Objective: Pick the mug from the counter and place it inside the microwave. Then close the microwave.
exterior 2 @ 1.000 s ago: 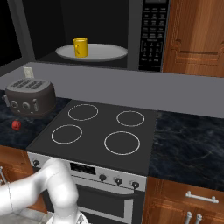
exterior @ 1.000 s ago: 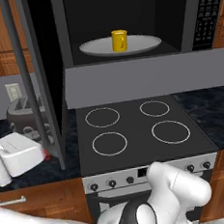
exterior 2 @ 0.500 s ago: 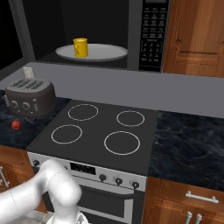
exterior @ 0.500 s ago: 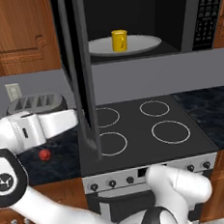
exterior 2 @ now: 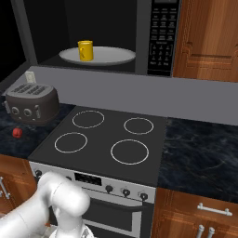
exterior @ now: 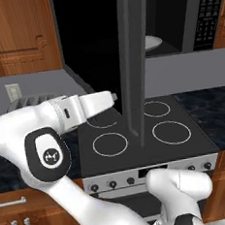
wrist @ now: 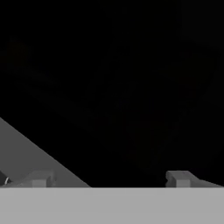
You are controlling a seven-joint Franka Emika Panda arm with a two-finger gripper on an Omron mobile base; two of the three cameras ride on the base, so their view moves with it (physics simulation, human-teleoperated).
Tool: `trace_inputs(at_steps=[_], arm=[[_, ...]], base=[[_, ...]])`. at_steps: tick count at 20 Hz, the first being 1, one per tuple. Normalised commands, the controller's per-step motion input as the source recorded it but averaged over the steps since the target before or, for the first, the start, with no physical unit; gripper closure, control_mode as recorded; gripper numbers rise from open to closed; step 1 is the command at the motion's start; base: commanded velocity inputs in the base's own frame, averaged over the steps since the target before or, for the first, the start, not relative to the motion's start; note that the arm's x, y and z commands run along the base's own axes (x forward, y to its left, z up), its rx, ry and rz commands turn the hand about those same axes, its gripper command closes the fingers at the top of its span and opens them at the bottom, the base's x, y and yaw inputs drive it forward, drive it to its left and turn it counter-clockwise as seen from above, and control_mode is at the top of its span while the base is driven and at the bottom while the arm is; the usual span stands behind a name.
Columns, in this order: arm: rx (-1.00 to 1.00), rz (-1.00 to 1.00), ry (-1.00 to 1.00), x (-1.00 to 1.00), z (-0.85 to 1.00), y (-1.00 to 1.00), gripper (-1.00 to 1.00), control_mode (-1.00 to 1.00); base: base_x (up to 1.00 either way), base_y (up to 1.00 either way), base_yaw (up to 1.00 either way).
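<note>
mug (exterior 2: 85, 50) on microwave (exterior 2: 162, 37) turntable, gripper (wrist: 111, 178) apart

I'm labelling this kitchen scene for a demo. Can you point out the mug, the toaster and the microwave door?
mug (exterior 2: 85, 50): right base view, on its yellow side wall.
toaster (exterior 2: 31, 103): right base view, on its dark grey front face.
microwave door (exterior: 134, 58): left base view, on the door's dark edge-on panel.

Brown wooden cabinets (exterior 2: 207, 39), grey backsplash (exterior 2: 139, 95) (wall outlet (exterior 2: 29, 76))
</note>
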Motion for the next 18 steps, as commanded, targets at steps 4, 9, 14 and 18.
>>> trace_inputs(at_steps=[4, 9, 14, 18], arm=[[0.00, 0.00, -0.14, 0.01, 0.08, -0.63, -1.00, -1.00], [0.00, 0.00, -0.22, 0.00, 0.14, -0.61, -1.00, -1.00], [0.00, 0.00, -0.14, 0.00, 0.26, -0.50, -1.00, -1.00], [0.00, 0.00, -0.06, 0.00, 0.33, -0.53, -1.00, -1.00]], base=[[0.00, 0.00, 0.00], [0.00, 0.00, 0.00], [0.00, 0.00, 0.00], [0.00, 0.00, 0.00]])
